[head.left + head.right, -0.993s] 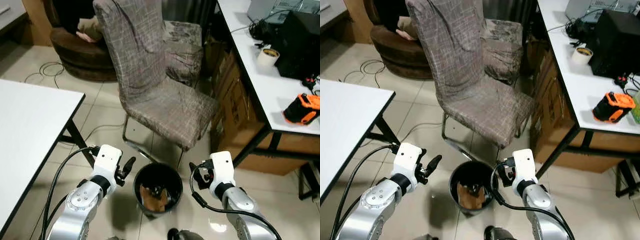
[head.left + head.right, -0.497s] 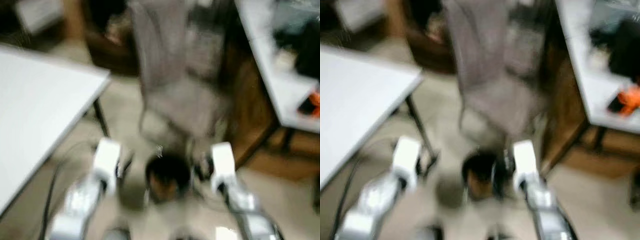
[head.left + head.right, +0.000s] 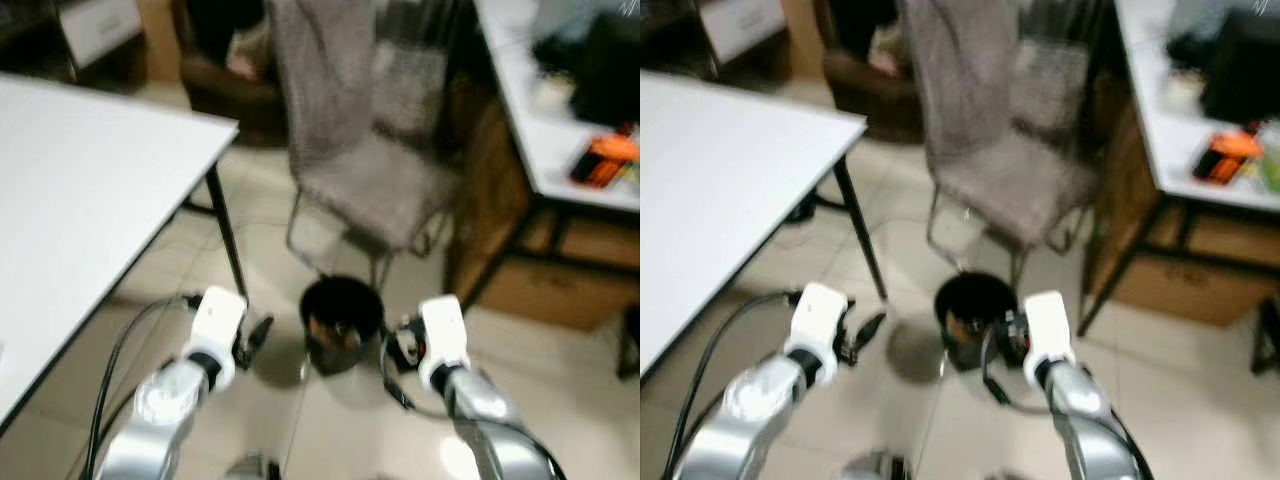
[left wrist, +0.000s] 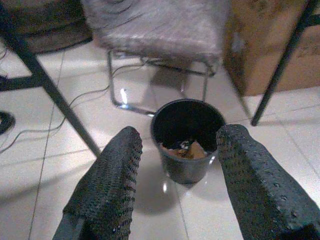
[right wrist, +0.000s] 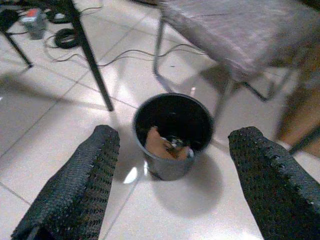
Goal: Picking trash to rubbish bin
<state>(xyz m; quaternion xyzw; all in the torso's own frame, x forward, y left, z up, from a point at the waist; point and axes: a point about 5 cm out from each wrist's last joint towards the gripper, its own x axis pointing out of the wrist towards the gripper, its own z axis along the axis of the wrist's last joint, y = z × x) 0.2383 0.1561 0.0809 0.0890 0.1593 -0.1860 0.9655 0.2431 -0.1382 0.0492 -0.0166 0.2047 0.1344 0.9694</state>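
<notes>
- A white table (image 3: 80,190) takes up the robot's left side, its black leg (image 3: 228,235) running down to the tiled floor (image 4: 45,155).
- A second white table (image 3: 560,130) runs along the right, carrying dark gear and an orange object (image 3: 603,160), with a cardboard box (image 3: 545,265) beneath it.
- A grey fabric-covered chair (image 3: 365,150) stands straight ahead on chrome legs.
- The black rubbish bin (image 3: 342,322) sits on the floor just in front of the chair, between the two arms; brown paper trash (image 5: 161,145) lies inside it.
- The left gripper (image 4: 175,185) hangs low to the bin's left, its fingers spread apart and empty.
- The right gripper (image 5: 172,185) hangs near the bin's right side, fingers likewise wide apart, holding nothing.
- Thin cables (image 5: 125,55) trail across the tiles by the chair.
</notes>
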